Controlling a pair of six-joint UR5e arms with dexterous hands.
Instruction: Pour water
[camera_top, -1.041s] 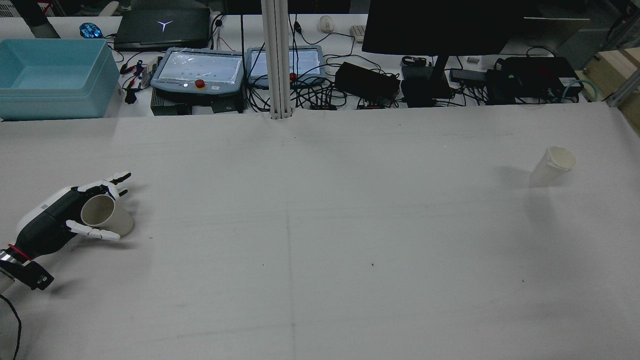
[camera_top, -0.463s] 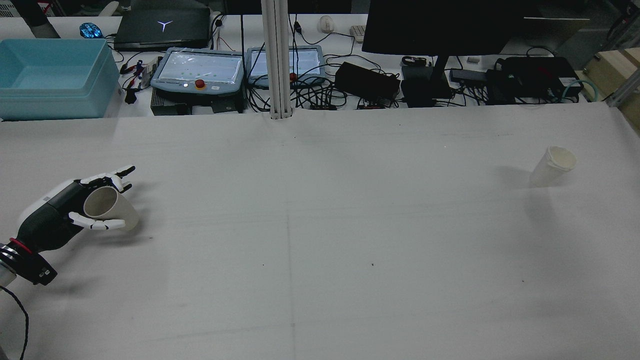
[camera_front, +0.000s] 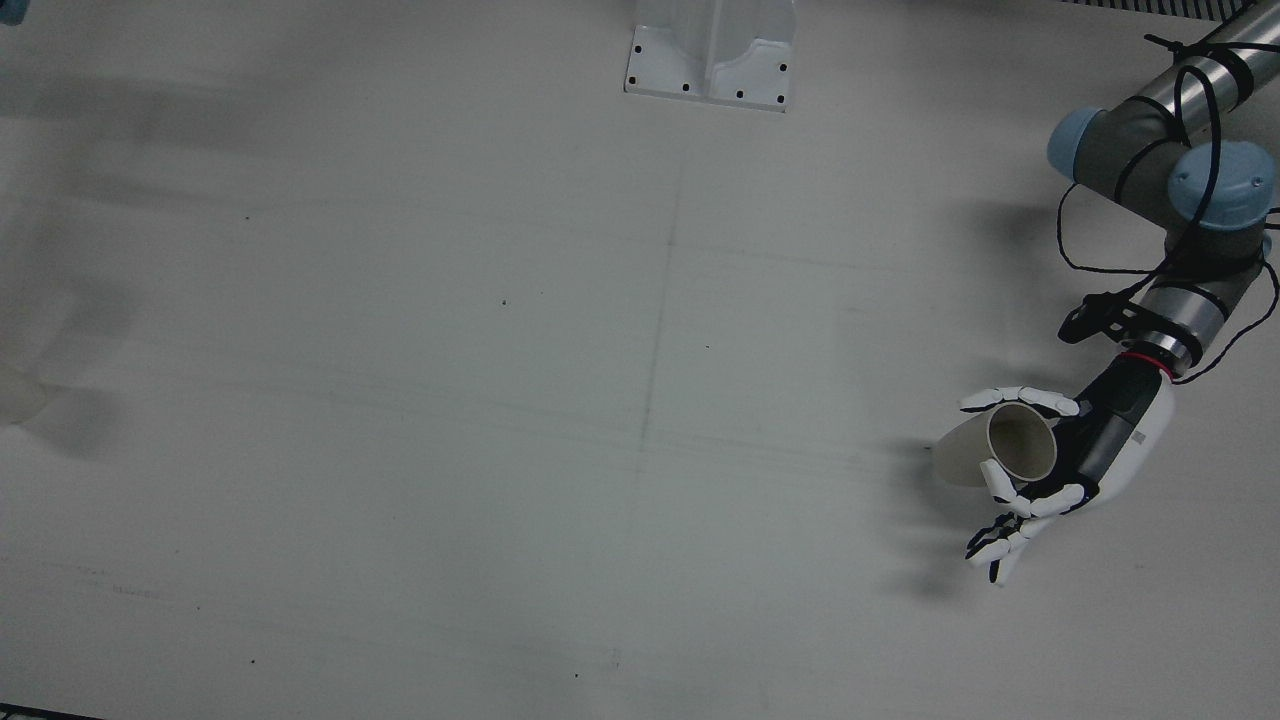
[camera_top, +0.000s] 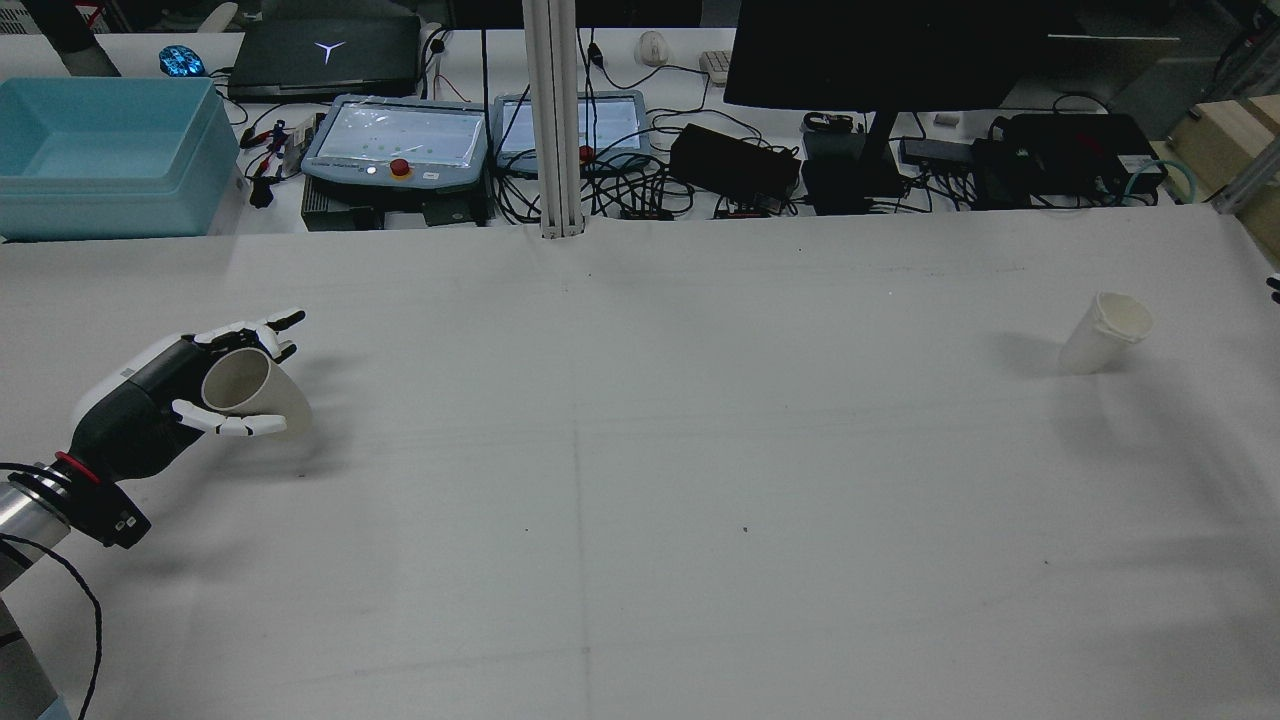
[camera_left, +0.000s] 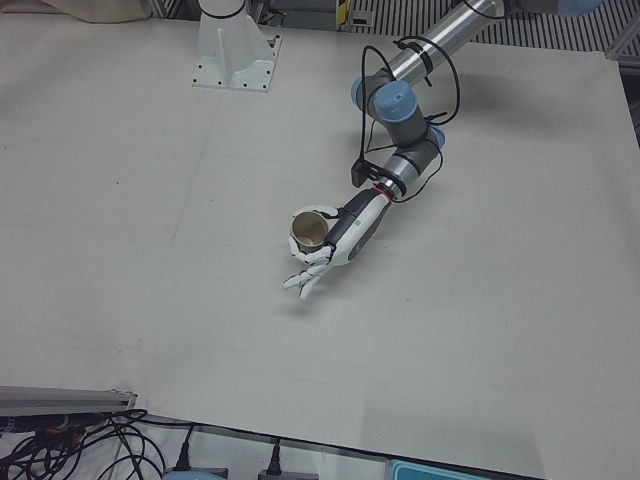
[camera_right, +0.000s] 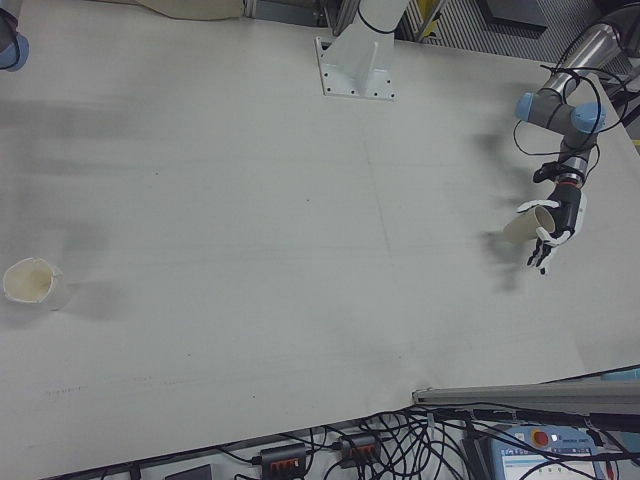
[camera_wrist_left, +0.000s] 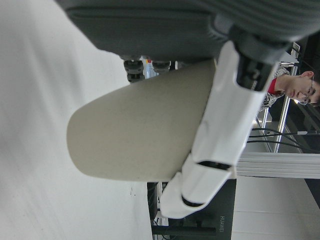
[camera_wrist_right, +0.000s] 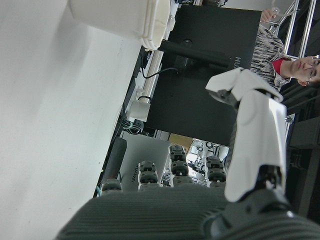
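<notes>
Since the earlier frame, your left hand (camera_top: 150, 410) has lifted its clasped paper cup (camera_top: 255, 393); the second cup (camera_top: 1105, 333) stands far across, nearer your empty, spread-fingered right hand (camera_wrist_right: 250, 125).

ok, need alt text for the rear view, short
The robot's left hand grips a paper cup above the near-left of a white table, with the cup tilted and its open mouth facing the camera. A second paper cup stands alone at the far right. Teach pendants, cables, a monitor and a blue bin line the desk behind.
</notes>
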